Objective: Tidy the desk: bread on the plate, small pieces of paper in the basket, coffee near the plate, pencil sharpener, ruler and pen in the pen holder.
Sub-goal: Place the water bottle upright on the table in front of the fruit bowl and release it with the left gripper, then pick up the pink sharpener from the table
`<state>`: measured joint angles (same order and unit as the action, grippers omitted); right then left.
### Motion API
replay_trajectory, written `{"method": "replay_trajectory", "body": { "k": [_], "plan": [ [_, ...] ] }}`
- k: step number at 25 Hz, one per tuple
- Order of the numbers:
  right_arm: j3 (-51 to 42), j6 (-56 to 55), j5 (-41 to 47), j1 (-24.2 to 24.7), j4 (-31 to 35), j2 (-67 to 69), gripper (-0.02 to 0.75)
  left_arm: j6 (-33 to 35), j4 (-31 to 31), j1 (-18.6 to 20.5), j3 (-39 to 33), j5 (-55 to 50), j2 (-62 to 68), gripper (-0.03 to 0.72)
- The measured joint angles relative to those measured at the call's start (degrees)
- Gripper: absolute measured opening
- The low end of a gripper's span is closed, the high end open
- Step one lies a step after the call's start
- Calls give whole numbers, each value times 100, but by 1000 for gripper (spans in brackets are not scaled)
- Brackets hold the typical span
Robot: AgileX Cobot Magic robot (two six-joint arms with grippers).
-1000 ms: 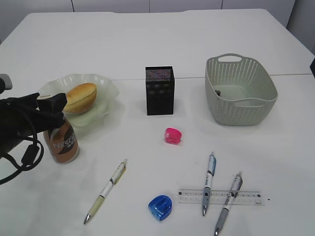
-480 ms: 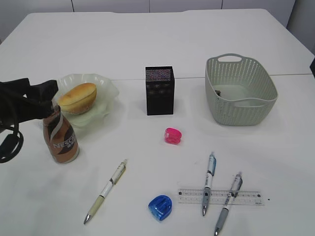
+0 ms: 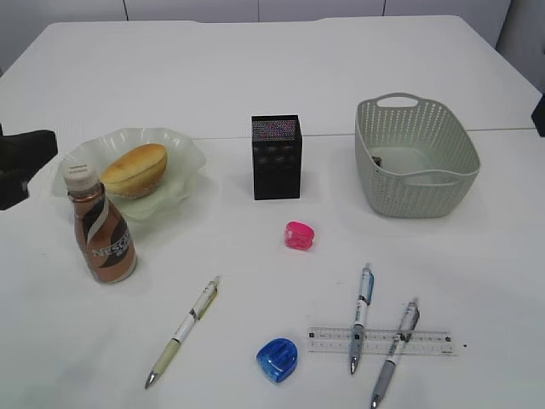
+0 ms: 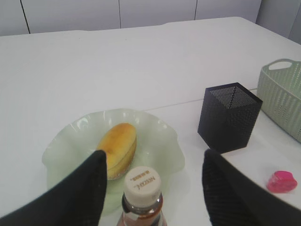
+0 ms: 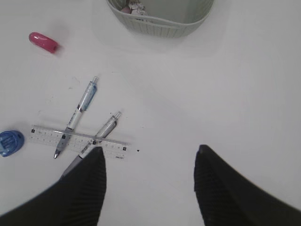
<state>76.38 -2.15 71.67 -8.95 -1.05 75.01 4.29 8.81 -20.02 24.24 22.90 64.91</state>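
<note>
The bread (image 3: pixel 134 169) lies on the plate (image 3: pixel 183 149). The coffee (image 3: pixel 102 234) stands upright just in front of the plate. My left gripper (image 4: pixel 154 153) is open, above and to the left of the coffee's white cap (image 4: pixel 142 181), touching nothing. The pen holder (image 3: pixel 276 157) stands mid-desk and the basket (image 3: pixel 415 153) at the right, with paper scraps (image 5: pixel 133 6) inside. A pink pencil sharpener (image 3: pixel 299 235), a blue one (image 3: pixel 277 359), the ruler (image 3: pixel 381 341) and three pens (image 3: pixel 183 332) (image 3: pixel 361 307) (image 3: pixel 394 353) lie in front. My right gripper (image 5: pixel 150 148) hovers open, right of the ruler (image 5: pixel 77 140).
Two of the pens (image 5: pixel 77 115) (image 5: pixel 101 132) lie across the ruler. The left arm (image 3: pixel 21 162) shows only at the left edge of the exterior view. The desk's seam (image 3: pixel 511 129) runs behind the basket.
My left gripper has drawn back to the left, away from the coffee bottle, which now stands free beside the plate. Everything else is unmoved.
</note>
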Motion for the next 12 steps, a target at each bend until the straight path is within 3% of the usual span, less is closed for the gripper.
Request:
{"method": "replay_trajectory", "body": {
  "k": [6, 12],
  "plan": [
    [0, 0, 0, 0, 307, -13, 468, 8, 0, 0, 142, -1935, -1096, 465],
    [0, -11, 0, 0, 452, -231, 468, -31, -14, 0, 795, -4403, -1418, 465]
  ]
}}
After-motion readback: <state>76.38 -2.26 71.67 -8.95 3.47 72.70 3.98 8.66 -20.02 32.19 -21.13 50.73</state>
